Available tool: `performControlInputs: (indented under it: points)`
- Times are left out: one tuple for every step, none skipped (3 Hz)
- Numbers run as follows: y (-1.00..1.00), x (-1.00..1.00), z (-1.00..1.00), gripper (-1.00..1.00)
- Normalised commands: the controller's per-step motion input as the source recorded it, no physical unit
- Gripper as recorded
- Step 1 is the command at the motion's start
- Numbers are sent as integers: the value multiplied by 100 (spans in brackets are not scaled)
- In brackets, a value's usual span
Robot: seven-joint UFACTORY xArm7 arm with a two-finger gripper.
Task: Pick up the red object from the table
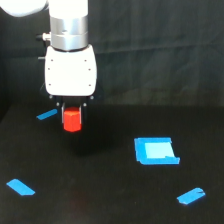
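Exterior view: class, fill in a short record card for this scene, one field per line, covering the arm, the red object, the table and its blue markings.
Arm: one white gripper hanging from above, jaws closed on the block
Red object: held, seemingly lifted above the table
Table: flat black surface
Blue square patch: toward the view's right
Blue tape strips: three, at far left, near left, near right

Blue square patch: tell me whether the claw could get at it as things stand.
Probably yes. The blue square patch lies uncovered on the table with nothing near it, though the claw is already holding the red block.
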Motion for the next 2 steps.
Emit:
performControlInputs:
  points:
    - [4, 12, 94, -99]
    - [0, 0, 48, -91]
